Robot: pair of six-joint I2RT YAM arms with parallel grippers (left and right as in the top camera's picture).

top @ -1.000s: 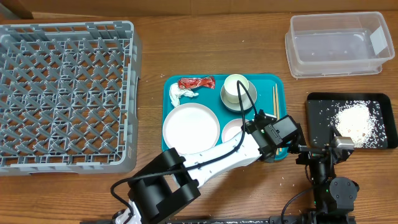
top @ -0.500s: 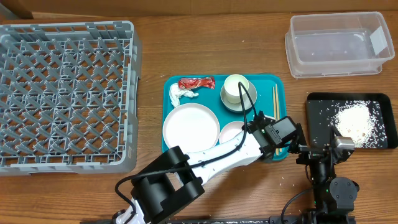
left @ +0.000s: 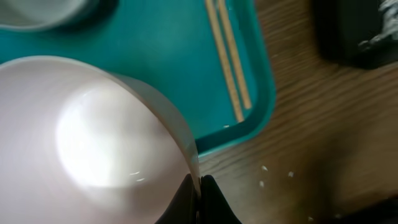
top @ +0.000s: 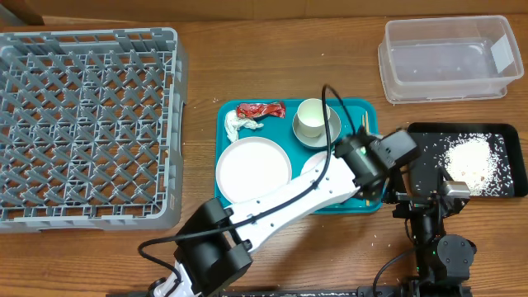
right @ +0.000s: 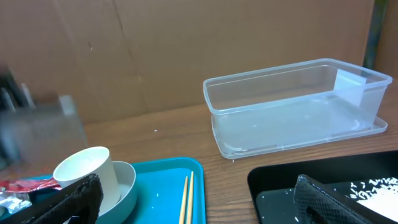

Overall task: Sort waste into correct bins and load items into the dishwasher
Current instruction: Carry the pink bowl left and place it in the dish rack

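Observation:
My left gripper (left: pixel 200 186) is shut on the rim of the small white plate (left: pixel 87 143), which is tilted up over the right part of the teal tray (left: pixel 174 56). In the overhead view this plate (top: pixel 316 167) shows partly under the left wrist (top: pixel 375 161). The larger white plate (top: pixel 253 169), the tissue wad (top: pixel 242 124), the red wrapper (top: pixel 261 109) and the white cup (top: pixel 313 117) inside the grey-green bowl (top: pixel 332 134) sit on the tray. The clear tub (top: pixel 445 58) is far right, the grey dish rack (top: pixel 87 124) is left. My right gripper (right: pixel 205 208) is open and empty.
Two wooden chopsticks (top: pixel 364 130) lie along the tray's right edge. A black tray (top: pixel 429 157) with a heap of white grains (top: pixel 470 161) sits right of the teal tray. A few loose grains lie on the wooden table (top: pixel 202 74).
My left gripper has moved away from the table's front edge and to the right, with the small plate's rim in its fingers. The right arm has not moved.

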